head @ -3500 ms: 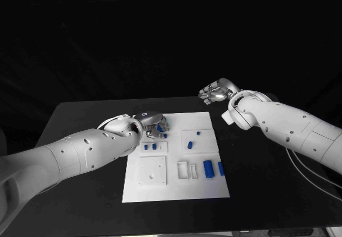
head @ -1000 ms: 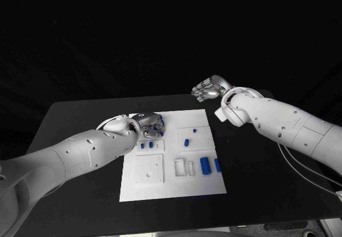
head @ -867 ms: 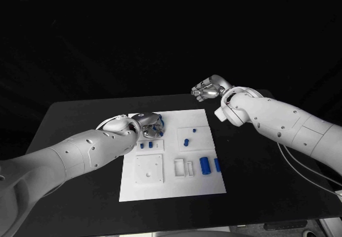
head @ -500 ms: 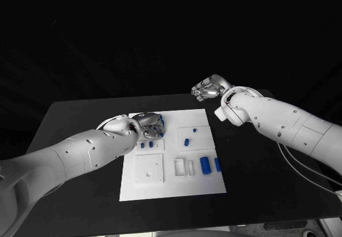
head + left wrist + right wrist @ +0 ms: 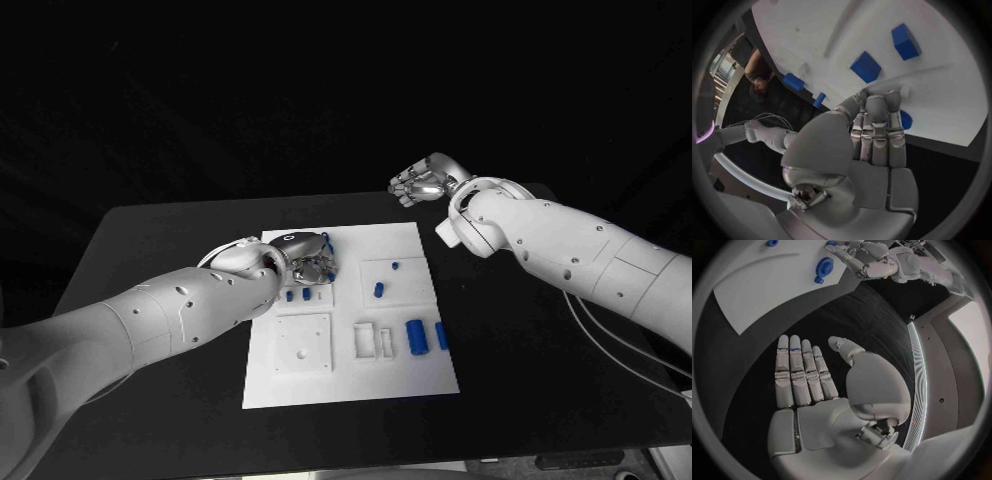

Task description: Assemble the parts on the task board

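The task board lay flat in the middle of the black desk, its long side running away from the robot. The left robot hand was over the board's far left corner, fingers curled down against the surface; the left wrist view showed a small blue part at its fingertips, but whether the part was actually held could not be determined. Two small blue parts lay side by side just nearer the robot than that hand. A further small blue part sat in the board's far right section, and two larger blue blocks lay side by side near the right edge. The right robot hand was raised beyond the desk's far edge, well apart from the board, holding nothing; the right wrist view showed its fingers straight and its palm bare.
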